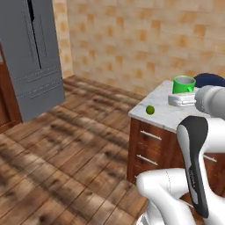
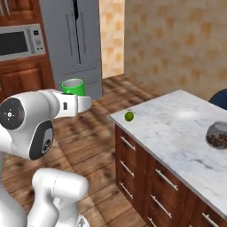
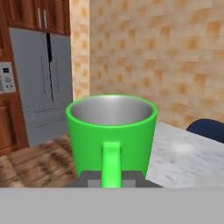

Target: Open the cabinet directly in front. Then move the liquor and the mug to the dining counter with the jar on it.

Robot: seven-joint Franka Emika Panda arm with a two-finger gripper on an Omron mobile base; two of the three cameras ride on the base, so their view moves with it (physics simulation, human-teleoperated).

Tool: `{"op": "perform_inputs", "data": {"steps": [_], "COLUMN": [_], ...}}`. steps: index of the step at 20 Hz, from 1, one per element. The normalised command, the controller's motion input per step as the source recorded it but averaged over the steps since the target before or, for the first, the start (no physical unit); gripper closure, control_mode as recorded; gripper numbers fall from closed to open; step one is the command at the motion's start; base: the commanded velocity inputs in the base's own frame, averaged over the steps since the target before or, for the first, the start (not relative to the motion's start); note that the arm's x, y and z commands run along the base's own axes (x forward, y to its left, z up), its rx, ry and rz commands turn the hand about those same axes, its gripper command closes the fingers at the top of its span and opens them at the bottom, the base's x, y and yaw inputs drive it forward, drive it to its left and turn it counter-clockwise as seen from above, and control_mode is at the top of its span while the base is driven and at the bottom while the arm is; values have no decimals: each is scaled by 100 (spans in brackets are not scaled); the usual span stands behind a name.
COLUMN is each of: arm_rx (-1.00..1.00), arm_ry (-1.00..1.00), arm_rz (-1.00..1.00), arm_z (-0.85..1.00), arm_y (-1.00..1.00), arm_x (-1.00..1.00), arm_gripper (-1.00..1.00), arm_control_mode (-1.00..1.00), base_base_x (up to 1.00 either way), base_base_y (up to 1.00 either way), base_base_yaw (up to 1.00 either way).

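My gripper is shut on the bright green mug, whose loop handle points back at the hand camera between the dark fingertips. The mug is held upright in the air on the white hand, off the near corner of the dining counter. In the left base view the mug sits on top of the gripper, in front of the marble top. The glass jar with brown contents stands far along the counter.
A small green round fruit lies near the counter's corner. A dark blue seat stands beyond the counter. The grey fridge and a microwave line the far wall, with wooden doors above. Open wood floor lies left.
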Motion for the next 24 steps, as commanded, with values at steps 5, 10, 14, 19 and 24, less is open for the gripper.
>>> {"op": "perform_inputs", "data": {"steps": [5, 10, 14, 19, 24], "arm_rx": [0, 0, 0, 0, 0], "arm_ry": [0, 0, 0, 0, 0], "arm_rz": [0, 0, 0, 0, 0], "arm_z": [0, 0, 0, 0, 0], "arm_y": [0, 0, 0, 0, 0], "arm_x": [0, 0, 0, 0, 0], "arm_gripper": [100, 100, 100, 100, 100], "arm_control_mode": [100, 100, 100, 100, 100], "base_base_x": [87, 61, 13, 31, 53], "base_base_y": [0, 0, 2, 10, 26], "base_base_yaw": [-40, -44, -54, -52, -36]}}
